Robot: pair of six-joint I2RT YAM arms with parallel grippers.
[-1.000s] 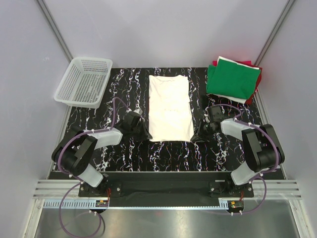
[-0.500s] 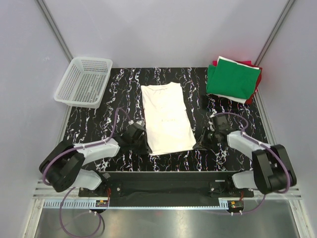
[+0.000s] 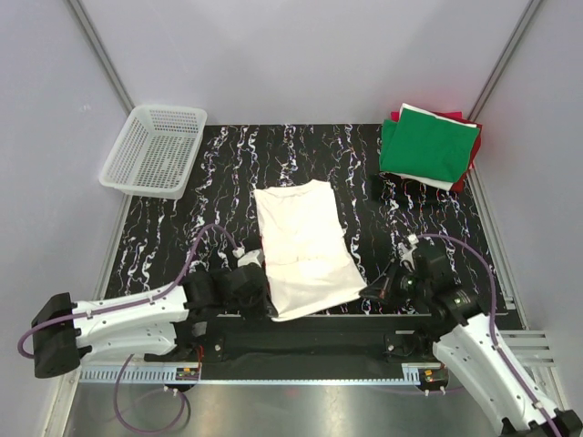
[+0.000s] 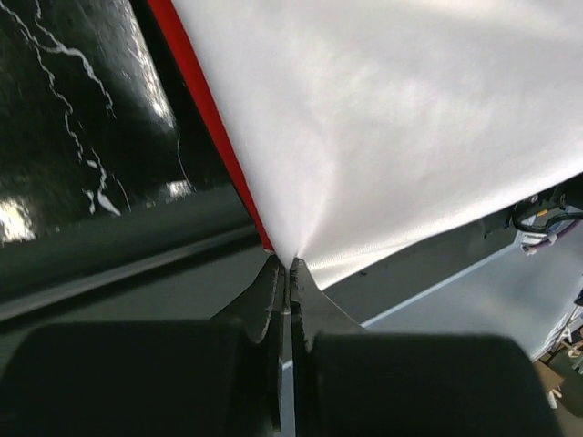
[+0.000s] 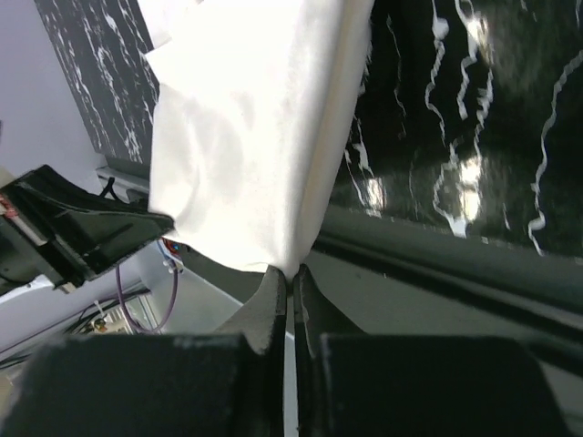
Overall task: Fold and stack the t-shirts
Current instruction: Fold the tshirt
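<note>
A cream-white t-shirt [image 3: 303,244], folded into a long strip, lies slanted on the black marbled table [image 3: 219,173], its near end at the front edge. My left gripper [image 3: 271,309] is shut on the near left corner [image 4: 290,246], where a red printed strip [image 4: 211,118] shows along the cloth's edge. My right gripper [image 3: 367,293] is shut on the near right corner [image 5: 290,259]. A stack of folded t-shirts, green [image 3: 428,146] on top with red [image 3: 474,146] and white beneath, rests at the back right.
A white mesh basket [image 3: 153,150] stands at the back left corner. Both arms are raised above the table's front rail [image 3: 301,341]. Grey walls close the sides and back.
Both grippers pulled the shirt's near end toward the front edge, dragging the whole strip nearer and slanting it. Both arms rose and stretched outward.
</note>
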